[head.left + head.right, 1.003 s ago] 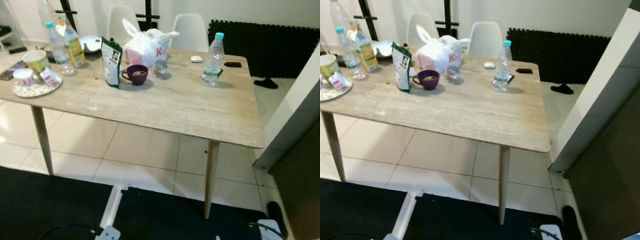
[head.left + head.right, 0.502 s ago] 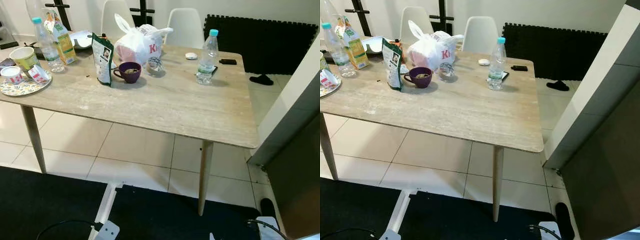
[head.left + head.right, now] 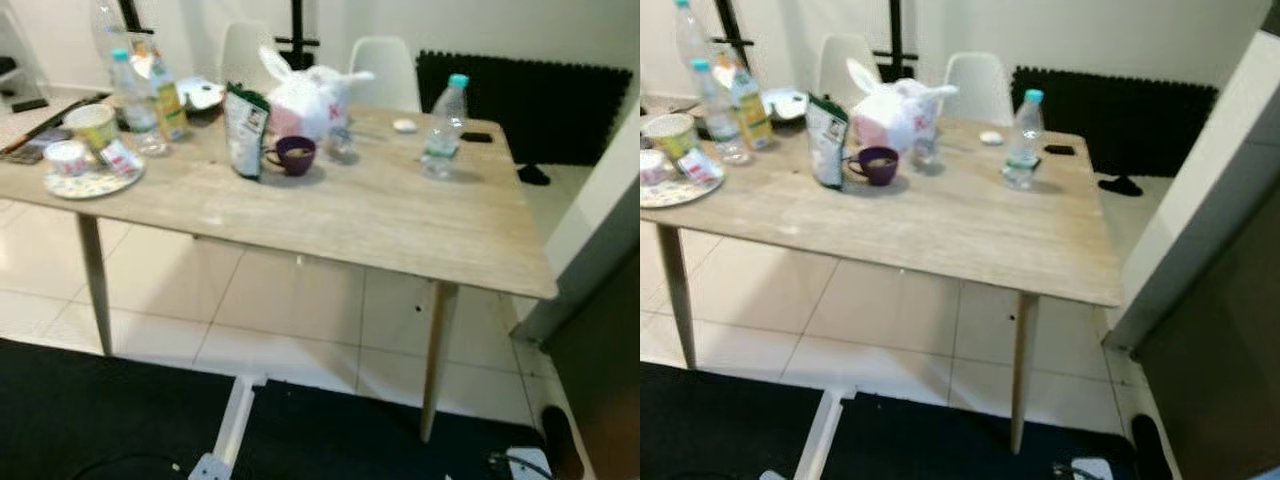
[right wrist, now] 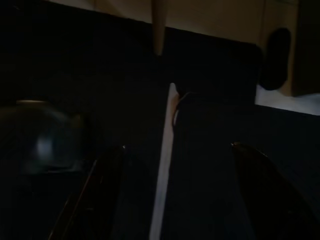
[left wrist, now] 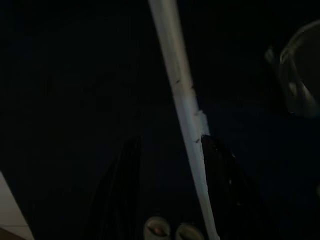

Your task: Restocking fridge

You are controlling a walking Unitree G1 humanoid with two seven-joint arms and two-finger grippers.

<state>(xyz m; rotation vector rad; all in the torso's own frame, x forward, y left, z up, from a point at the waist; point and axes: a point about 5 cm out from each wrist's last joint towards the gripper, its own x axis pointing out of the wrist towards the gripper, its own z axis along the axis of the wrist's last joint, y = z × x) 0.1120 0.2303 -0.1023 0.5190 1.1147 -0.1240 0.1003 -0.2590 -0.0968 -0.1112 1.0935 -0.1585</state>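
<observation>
table (image 3: 380, 215): pale wood top on tapered legs, filling the middle of the head views; the picture is soft with blur.
floor (image 3: 290, 300): light tiles under the table, black mat (image 3: 120, 410) across the bottom of the frame with a white strip (image 3: 232, 420) running through it.
room: two white chairs (image 3: 385, 70) behind the table at upper centre; black foam panel (image 3: 540, 105) against the wall at upper right; a dark slab (image 3: 1215, 360) with a pale edge, possibly the fridge, fills the right edge.
water bottle (image 3: 442, 125): upright at upper right of the table top, blue cap, standing apart from the other things.
centre group: white plastic bag (image 3: 310, 95), purple cup (image 3: 295, 155) just in front of it, green pouch (image 3: 243, 130) upright beside the cup.
left group: patterned plate (image 3: 95, 180) holding small tubs, with a second water bottle (image 3: 130, 100) and a juice bottle (image 3: 167, 100) behind it, upper left.
hard to make out: small white item and dark flat item near the far edge of the table; labels unreadable; the plate's left rim is cut off in the right eye view.
left gripper (image 5: 172, 195): hangs over the black mat in a very dark wrist view, fingers apart, the white strip passing between them; holds nothing.
right gripper (image 4: 180, 200): over the same mat, fingers wide apart, nothing between them but the strip below; a table leg tip shows at the top of that view.
</observation>
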